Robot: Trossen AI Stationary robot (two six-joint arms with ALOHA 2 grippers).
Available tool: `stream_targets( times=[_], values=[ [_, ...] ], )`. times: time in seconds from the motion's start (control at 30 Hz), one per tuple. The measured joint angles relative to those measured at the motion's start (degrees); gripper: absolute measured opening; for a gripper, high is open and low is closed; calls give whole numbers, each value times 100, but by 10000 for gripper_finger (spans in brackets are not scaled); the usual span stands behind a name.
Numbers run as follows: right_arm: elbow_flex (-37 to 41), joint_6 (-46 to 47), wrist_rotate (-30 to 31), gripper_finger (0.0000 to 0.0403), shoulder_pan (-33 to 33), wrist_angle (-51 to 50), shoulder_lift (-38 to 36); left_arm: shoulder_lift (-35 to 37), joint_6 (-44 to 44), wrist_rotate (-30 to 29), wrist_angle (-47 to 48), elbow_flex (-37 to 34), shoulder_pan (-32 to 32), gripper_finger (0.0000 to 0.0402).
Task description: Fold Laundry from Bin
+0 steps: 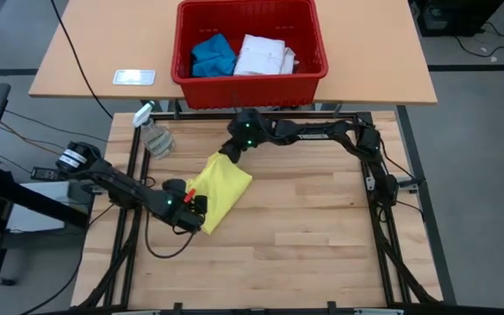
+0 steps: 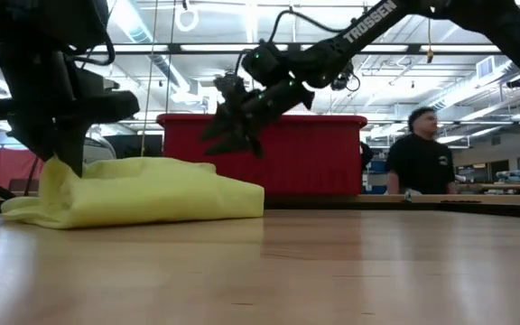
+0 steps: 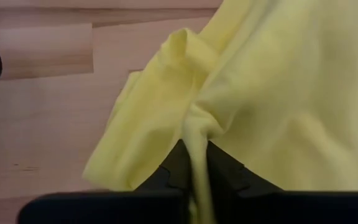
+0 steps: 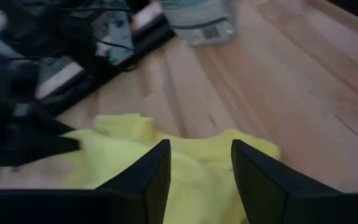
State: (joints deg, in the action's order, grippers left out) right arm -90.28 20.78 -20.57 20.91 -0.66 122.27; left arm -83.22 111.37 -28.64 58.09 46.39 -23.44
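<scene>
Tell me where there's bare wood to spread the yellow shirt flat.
Free: the wooden table right of the yellow T-shirt, out to the frame rail, and the strip along the near edge. Crowded: the far left corner, where the plastic bottle stands, the left end effector pinches the shirt and the right end effector hovers open.

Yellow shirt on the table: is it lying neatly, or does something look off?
The yellow shirt is a rumpled, lopsided bundle rather than a flat fold. The left end effector pinches one bunched edge; the right end effector hovers open above it.
</scene>
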Motion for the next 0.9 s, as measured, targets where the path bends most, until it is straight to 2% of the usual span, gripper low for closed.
stream_targets(
  times=[0.23,0.3,0.4,0.5,0.67,0.83,0.9],
  values=[
    [51,-292,-912,171,-479,-363,-35,145,9,202,-249,65,-17,98],
    [112,-448,-840,170,-689,-365,-35,231,-34,236,-259,182,-67,118],
    [209,-705,-262,170,-913,-140,27,339,-44,251,-2,367,-163,147],
    [333,-747,69,170,-993,282,190,422,-90,249,102,585,-268,170],
    [400,-649,-126,170,-982,543,705,463,-258,193,98,878,-396,189],
    [390,-736,-337,170,-992,899,887,387,-696,-430,-474,942,-452,185],
    [395,-762,-327,170,-1023,1002,890,217,-920,-512,-635,942,-423,180]
  ],
)
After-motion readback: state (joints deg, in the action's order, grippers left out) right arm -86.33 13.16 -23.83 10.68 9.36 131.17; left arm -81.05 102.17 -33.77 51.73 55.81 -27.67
